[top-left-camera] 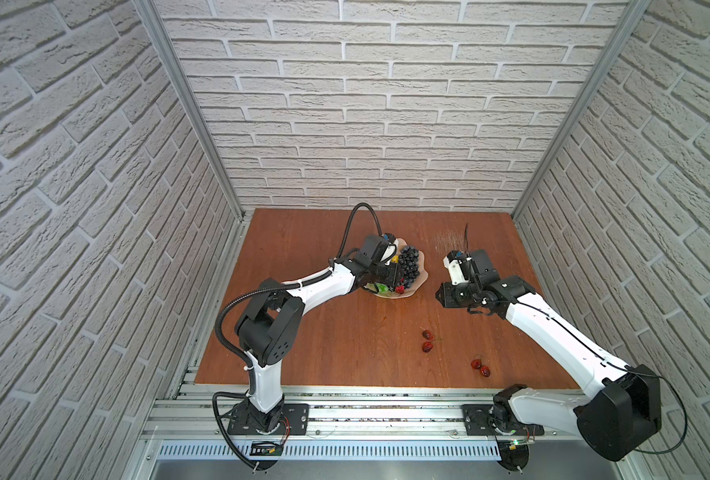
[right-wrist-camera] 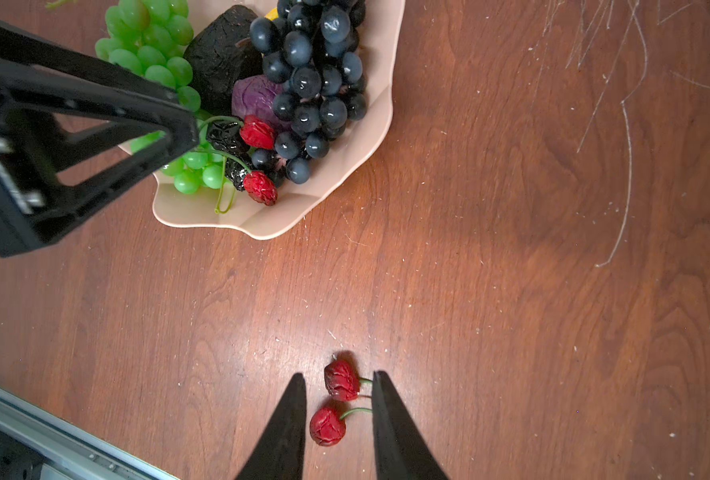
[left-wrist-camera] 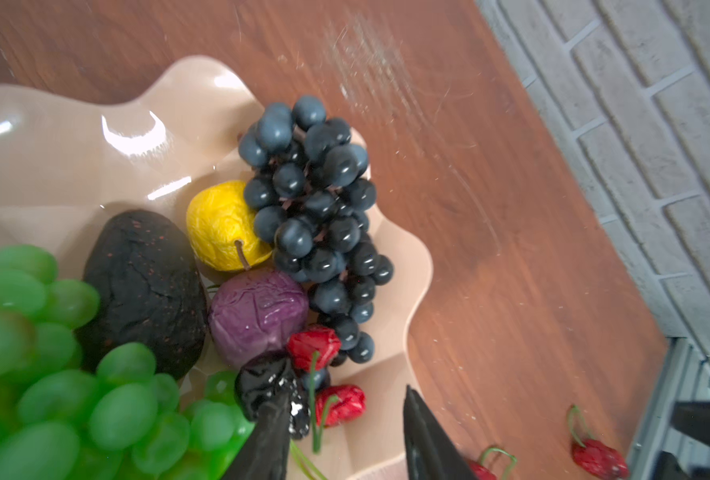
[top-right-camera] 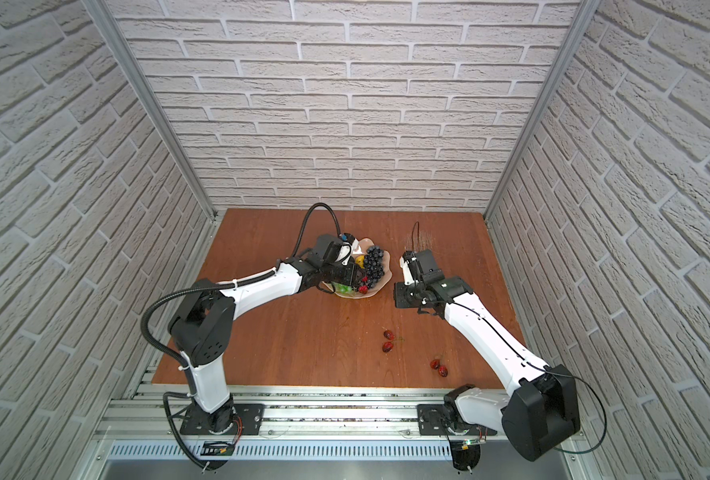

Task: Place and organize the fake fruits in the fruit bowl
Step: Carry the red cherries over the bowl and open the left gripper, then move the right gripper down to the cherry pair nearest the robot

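Over the shallow peach-pink scalloped bowl toward the wooden table's far edge, the parted left gripper has one finger just beside a shrivelled black stemmed cherry that could snag and be dragged out, while the right gripper, parted and empty, hovers above two red cherries on the table.
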Tool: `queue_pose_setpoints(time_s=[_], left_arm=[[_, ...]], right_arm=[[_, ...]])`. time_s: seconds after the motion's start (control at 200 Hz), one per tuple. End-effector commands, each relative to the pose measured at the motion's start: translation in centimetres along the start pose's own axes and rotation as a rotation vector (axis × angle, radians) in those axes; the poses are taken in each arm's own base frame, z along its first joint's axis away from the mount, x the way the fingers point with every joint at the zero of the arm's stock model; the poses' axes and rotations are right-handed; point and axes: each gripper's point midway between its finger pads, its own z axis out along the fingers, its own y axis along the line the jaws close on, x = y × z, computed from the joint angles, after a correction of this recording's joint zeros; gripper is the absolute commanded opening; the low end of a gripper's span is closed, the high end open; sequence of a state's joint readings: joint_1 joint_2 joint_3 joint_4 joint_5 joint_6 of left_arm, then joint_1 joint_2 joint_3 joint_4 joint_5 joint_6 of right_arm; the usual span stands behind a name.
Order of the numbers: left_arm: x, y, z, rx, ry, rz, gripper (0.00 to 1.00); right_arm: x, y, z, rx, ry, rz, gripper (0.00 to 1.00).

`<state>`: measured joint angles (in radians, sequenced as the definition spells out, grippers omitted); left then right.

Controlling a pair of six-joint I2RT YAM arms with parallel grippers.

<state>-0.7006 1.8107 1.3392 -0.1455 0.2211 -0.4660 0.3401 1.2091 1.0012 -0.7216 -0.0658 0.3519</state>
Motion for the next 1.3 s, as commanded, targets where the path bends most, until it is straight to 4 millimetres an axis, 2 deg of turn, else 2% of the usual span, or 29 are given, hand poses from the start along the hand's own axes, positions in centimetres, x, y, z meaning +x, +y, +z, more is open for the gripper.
queue_pose_setpoints(time_s=[0.0,0.095,0.26,0.4,0.53,0.675,0.81,0.93,1.045,1.19,1.295], left_arm=[[-1.6,-0.8,-3.2,-0.009,-0.049,0.048,0.50],[-1.0,-1.3,-4.5,-0.004,-0.038,0.070,0.51],[0.3,-2.0,-6.4,0.002,-0.042,0.083,0.51],[0.6,-3.4,-7.7,0.004,-0.068,0.094,0.54],[2.0,-4.4,-8.3,0.009,-0.072,0.115,0.56],[3.7,-4.2,-9.1,0.011,-0.073,0.120,0.57],[4.0,-3.9,-10.7,0.005,-0.114,0.123,0.61],[4.1,-3.7,-11.7,-0.007,-0.133,0.123,0.63],[4.4,-3.5,-11.7,-0.009,-0.139,0.113,0.65],[4.6,-3.5,-11.6,-0.004,-0.134,0.108,0.65],[4.6,-3.4,-11.9,-0.011,-0.135,0.108,0.65]], right_arm=[[0.3,-1.0,-2.2,0.043,-0.039,0.021,0.30],[1.5,-2.1,-3.3,0.084,-0.039,0.063,0.32],[4.8,-4.4,-4.6,0.163,-0.013,0.188,0.38],[7.7,-6.3,-4.9,0.198,0.032,0.326,0.42],[9.9,-8.5,-4.9,0.253,0.072,0.439,0.47],[12.2,-10.3,-3.7,0.211,0.125,0.639,0.49],[12.2,-11.3,-3.3,0.210,0.136,0.761,0.49],[13.3,-12.2,-1.7,0.232,0.200,0.829,0.51],[14.7,-12.8,0.1,0.250,0.261,0.891,0.52],[16.3,-14.2,0.4,0.342,0.281,0.934,0.54],[16.6,-14.4,0.8,0.341,0.283,0.954,0.55]])
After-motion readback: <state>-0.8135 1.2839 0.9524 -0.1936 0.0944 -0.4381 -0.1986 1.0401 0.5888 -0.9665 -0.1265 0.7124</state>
